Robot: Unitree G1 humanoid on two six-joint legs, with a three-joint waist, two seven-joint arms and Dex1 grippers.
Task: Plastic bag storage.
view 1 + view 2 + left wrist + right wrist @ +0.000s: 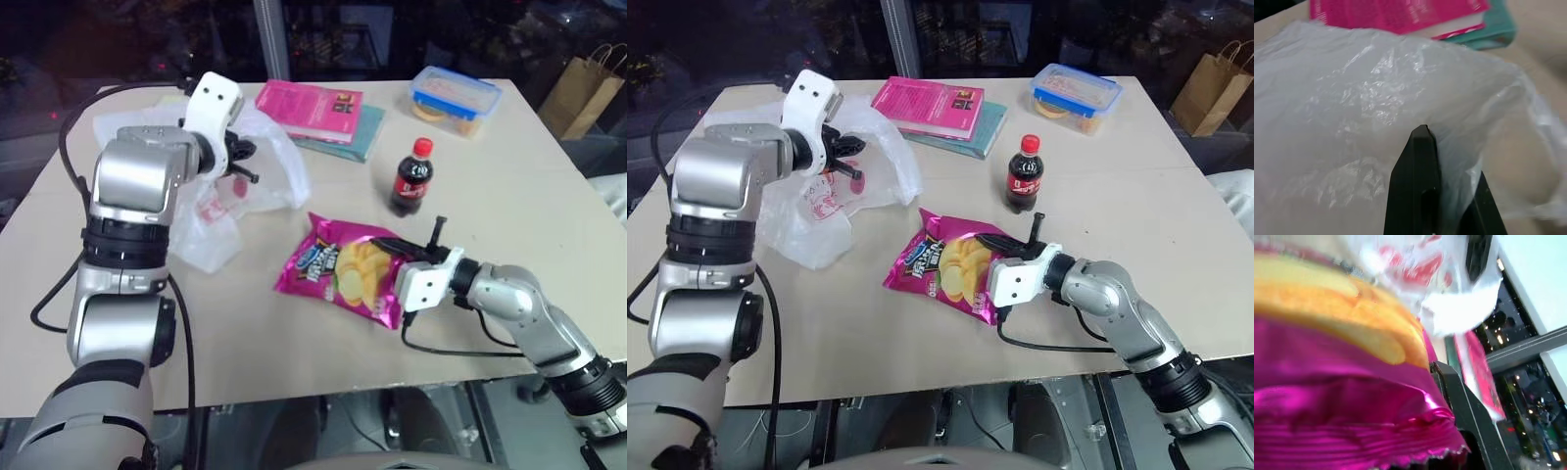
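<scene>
Note: your left pincer [844,160] grips the bag [813,211]; your right pincer [1014,240] clamps the chip packet [945,269] over the counter [1136,215].

On the surface [294,352]: plastic bag [211,211] at left, books [323,116] behind it to the right, chip packet [348,269] front-centre, w/ soda bottle [412,176] just behind it & lidded food box [456,98] at far right rear.
</scene>
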